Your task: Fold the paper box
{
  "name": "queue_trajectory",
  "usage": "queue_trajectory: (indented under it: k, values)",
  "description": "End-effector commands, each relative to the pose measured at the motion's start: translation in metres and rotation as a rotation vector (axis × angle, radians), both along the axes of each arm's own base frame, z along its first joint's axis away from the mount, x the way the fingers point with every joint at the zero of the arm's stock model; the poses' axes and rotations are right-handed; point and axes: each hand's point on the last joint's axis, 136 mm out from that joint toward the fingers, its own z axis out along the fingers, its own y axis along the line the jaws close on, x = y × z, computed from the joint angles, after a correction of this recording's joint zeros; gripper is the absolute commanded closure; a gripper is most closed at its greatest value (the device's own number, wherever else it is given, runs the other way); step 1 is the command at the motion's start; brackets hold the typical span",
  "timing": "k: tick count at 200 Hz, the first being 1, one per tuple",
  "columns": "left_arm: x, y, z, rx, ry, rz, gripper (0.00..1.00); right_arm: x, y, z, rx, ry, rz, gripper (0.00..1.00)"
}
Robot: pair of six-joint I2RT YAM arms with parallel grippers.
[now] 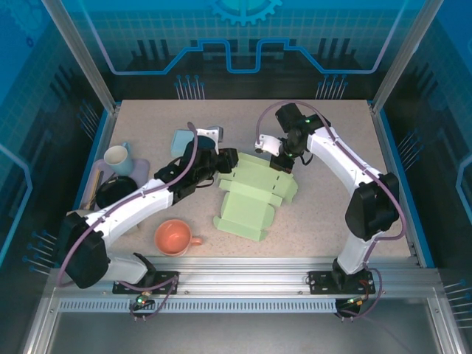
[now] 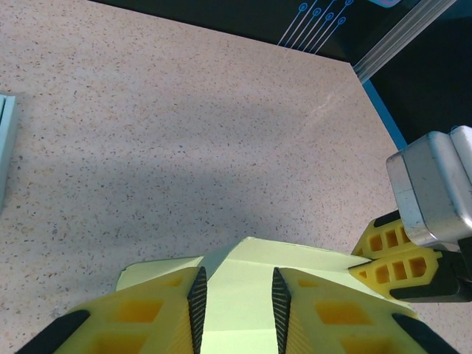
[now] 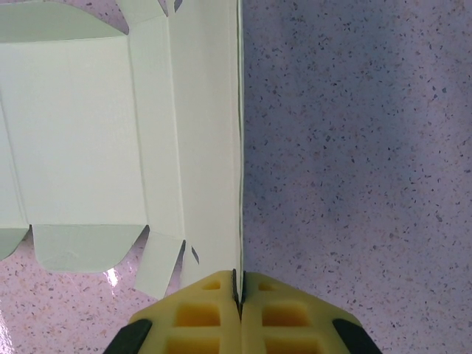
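Well left of the paper box you have a pale mug and a black bowl, with an orange cup nearer the front edge and a light-blue object behind the left arm. Your left jaws stand narrowly apart at the box's back-left corner, with a folded edge showing in the gap. The box lies mid-desk, partly unfolded, flaps spread. Your right jaws pinch its back-right edge. Right of the box the desk is bare up to the blue rim. A gear emblem marks the back panel.
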Motion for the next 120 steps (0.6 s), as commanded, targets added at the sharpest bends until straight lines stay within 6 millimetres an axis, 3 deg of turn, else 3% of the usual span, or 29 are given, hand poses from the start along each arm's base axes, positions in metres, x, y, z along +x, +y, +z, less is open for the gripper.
queue_trajectory:
  k: [1,29,48,71,120]
  values:
    - [0.004,-0.003,0.004,0.012,0.005,0.019,0.68,-0.004,0.004,0.005,0.027,-0.004,0.001,1.00]
    - [0.011,0.014,-0.011,0.111,0.013,0.096,0.66,-0.004,0.005,0.006,0.032,-0.007,-0.001,1.00]
    - [0.012,0.013,-0.021,0.140,0.026,0.090,0.66,-0.004,0.007,0.009,0.043,-0.019,0.002,1.00]
    - [0.010,-0.004,-0.026,0.114,0.033,0.014,0.66,-0.005,0.008,0.010,0.050,-0.026,0.007,1.00]
    - [-0.001,-0.040,-0.012,0.049,0.000,-0.119,0.67,-0.002,0.008,0.005,0.037,-0.026,0.003,1.00]
